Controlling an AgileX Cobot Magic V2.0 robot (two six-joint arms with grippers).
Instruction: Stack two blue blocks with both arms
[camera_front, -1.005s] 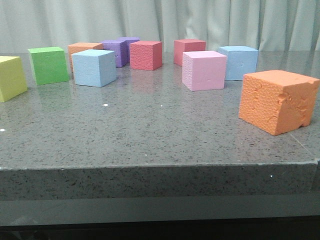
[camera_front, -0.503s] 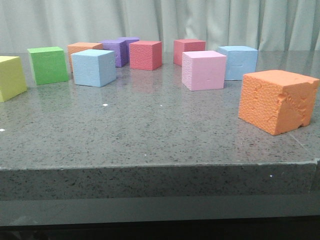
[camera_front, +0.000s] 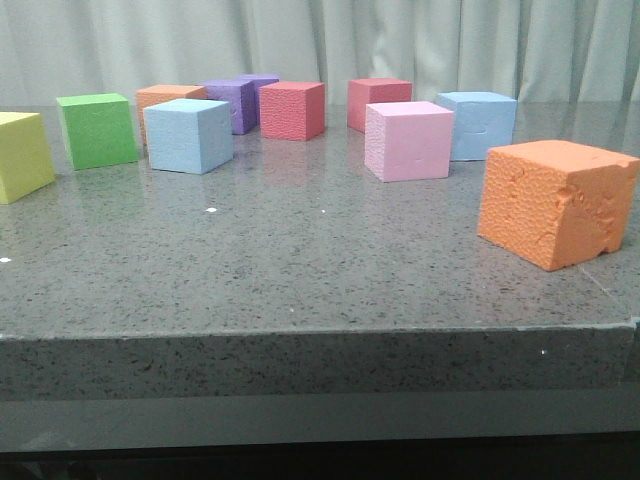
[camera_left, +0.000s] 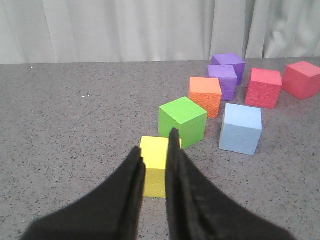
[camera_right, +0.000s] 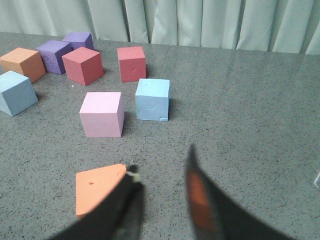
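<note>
Two blue blocks sit apart on your grey table (camera_front: 300, 270), and the pink cube (camera_front: 407, 140) makes a handy landmark for both. One blue block (camera_front: 187, 135) stands well to the left of the pink cube in the front view, just in front of an orange cube (camera_front: 165, 96) and beside the green cube (camera_front: 96, 130). The other blue block (camera_front: 478, 124) stands just beside the pink cube, slightly behind it and to its right; your right wrist view shows a narrow gap between them, with a chipped corner on the block's near face (camera_right: 152, 99).

Your left gripper (camera_left: 155, 155) hangs over the yellow cube (camera_left: 154, 159), fingers slightly open with a small gap between them and nothing pinched. Your right gripper (camera_right: 162, 172) is spread, holding nothing, well on the near side of the pink cube, with the big orange cube (camera_right: 98, 189) next to one finger. Neither blue block is touched or stacked.
</note>
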